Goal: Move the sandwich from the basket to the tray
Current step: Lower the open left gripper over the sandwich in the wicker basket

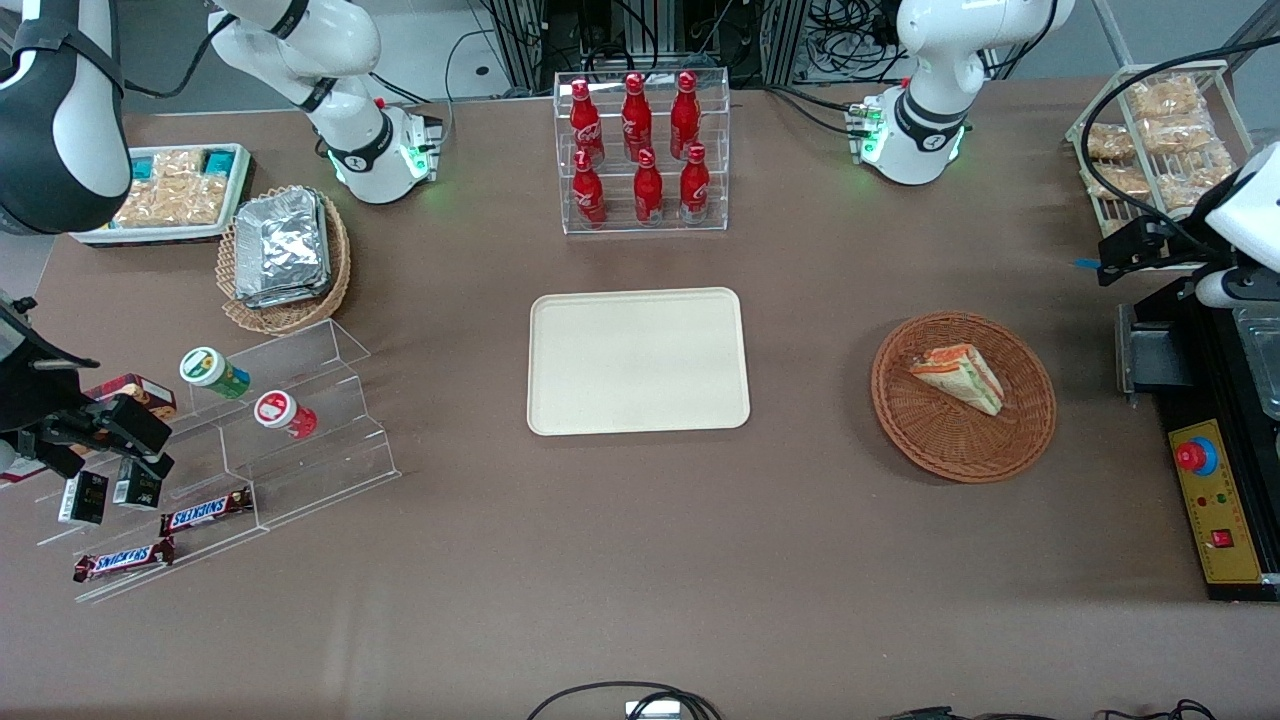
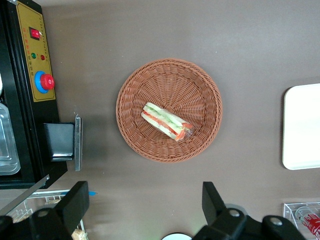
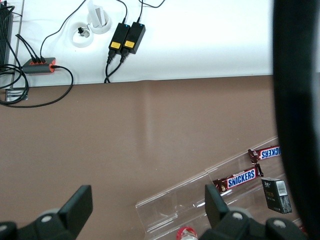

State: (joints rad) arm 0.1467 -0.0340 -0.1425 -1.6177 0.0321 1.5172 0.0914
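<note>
Fingers (image 2: 75, 202) spread wide, gripping nothing: two black angular pads on the left arm's gripper (image 2: 145, 205), hanging high above the brown matte tablecloth (image 1: 640, 560) near the working arm's end, just clear of the round reddish-brown woven wicker basket (image 2: 200, 80). Small triangular wedge sandwich (image 2: 166, 121), white bread with orange and green filling layers, lies on its side in that basket, near the centre, layered cut edge facing up. Basket shallow, tight weave, thicker braided rim. Flat cream-beige rectangular tray (image 1: 638, 361), rounded corners, low rim, smooth surface, sits mid-table, well apart from the basket. Clear acrylic stepped rack of glossy red bottles (image 1: 640, 150) stands farther from the front camera than the tray.
</note>
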